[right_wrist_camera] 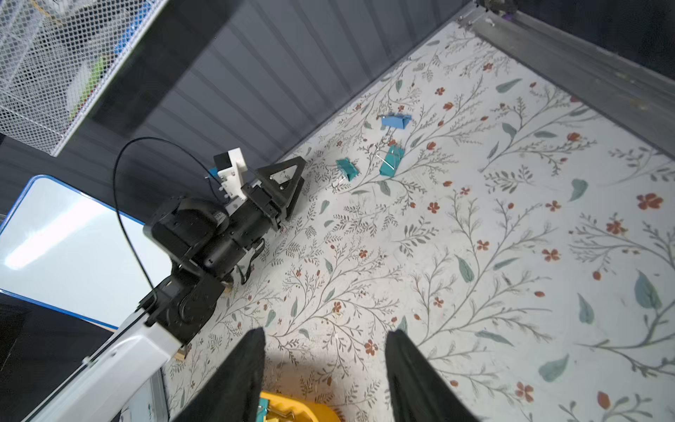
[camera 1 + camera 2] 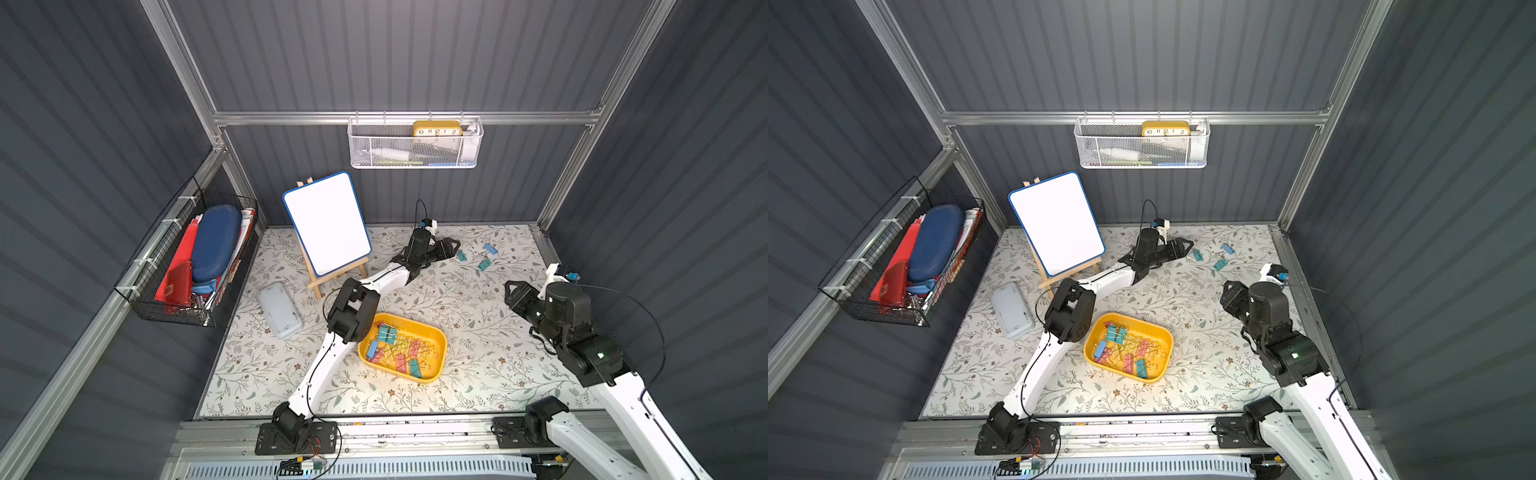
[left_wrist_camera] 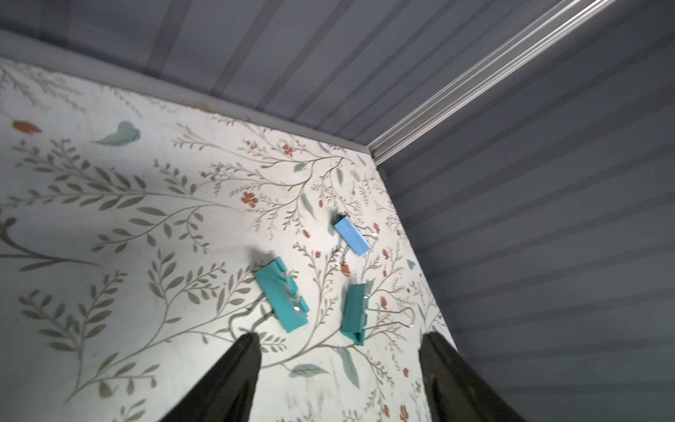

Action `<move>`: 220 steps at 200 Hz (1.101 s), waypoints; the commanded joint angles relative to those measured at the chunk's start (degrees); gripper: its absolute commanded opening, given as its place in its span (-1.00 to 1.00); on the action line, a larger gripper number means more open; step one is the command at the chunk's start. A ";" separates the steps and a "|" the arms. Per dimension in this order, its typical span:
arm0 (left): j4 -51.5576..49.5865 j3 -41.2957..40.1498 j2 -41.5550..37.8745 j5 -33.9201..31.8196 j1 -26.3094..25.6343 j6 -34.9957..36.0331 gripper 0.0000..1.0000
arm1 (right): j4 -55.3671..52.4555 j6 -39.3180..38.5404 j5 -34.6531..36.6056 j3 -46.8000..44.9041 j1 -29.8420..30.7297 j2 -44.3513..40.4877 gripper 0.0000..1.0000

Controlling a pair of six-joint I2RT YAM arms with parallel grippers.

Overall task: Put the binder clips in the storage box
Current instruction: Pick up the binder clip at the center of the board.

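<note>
Three binder clips [image 2: 484, 264] lie loose on the table [image 2: 478, 374], upper right of centre; others sit in the storage box [image 2: 438, 338]. Left hand [image 2: 456, 248] gapes empty beside the nearest teal clip [image 2: 461, 256]; right hand [image 1: 327, 333] half-spread, empty. Likely light, stiff, slick: pinch the body, not the wire handles.

Storage box [image 2: 430, 335] yellow; binder clips [image 2: 387, 335] teal, blue, pink; table cover [image 2: 478, 374] cream, leaf-and-flower print.
</note>
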 commanded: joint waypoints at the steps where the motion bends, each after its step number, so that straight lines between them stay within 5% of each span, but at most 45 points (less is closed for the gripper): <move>1: -3.68 7.17 3.82 2.06 0.16 -4.13 0.48 | -2.74 1.77 -3.19 -1.45 -0.33 -0.57 0.16; 36: -4.89 18.02 11.98 4.67 -0.30 -6.13 0.27 | -1.13 4.50 -6.77 -3.70 -0.42 -1.30 0.17; 95: -1.87 22.80 17.46 6.84 -0.27 -7.99 -0.23 | -1.19 4.69 -7.09 -6.06 -0.42 -3.77 0.19; 186: -2.12 19.47 17.15 6.12 -0.11 -7.23 -1.00 | -0.56 5.71 -8.00 -6.75 -0.51 -2.58 0.19; 220: -2.56 15.94 13.30 5.77 -0.19 -5.25 -1.00 | -0.03 6.03 -7.74 -6.78 -0.51 -1.86 0.21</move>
